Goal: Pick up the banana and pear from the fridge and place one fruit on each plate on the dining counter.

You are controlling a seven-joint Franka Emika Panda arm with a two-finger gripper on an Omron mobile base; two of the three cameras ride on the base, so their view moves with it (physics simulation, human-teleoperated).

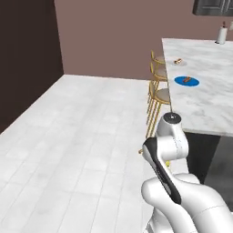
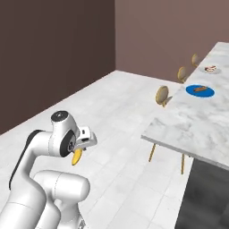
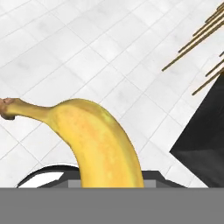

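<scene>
The banana (image 3: 100, 140), bright yellow with a brown stem tip, fills the middle of the hand view, over white floor tiles. From the right base view my gripper (image 2: 80, 148) is shut on the banana (image 2: 77, 156), which hangs below the hand, low and close to the arm. The dining counter (image 1: 205, 109) stretches ahead on the right. On it lie the blue plate (image 1: 186, 81) with a brown-red item on it and, farther back, the pale plate (image 1: 178, 61) with a small reddish item. The same blue plate (image 2: 200, 91) and pale plate (image 2: 210, 69) appear from the right. The pear and the fridge are out of view.
Gold-legged stools (image 1: 159, 93) line the counter's left side. A paper towel roll (image 1: 220, 35) stands at the counter's far end. The counter's dark base (image 3: 205, 144) is near the hand on the right. Open white floor (image 1: 77, 132) lies to the left.
</scene>
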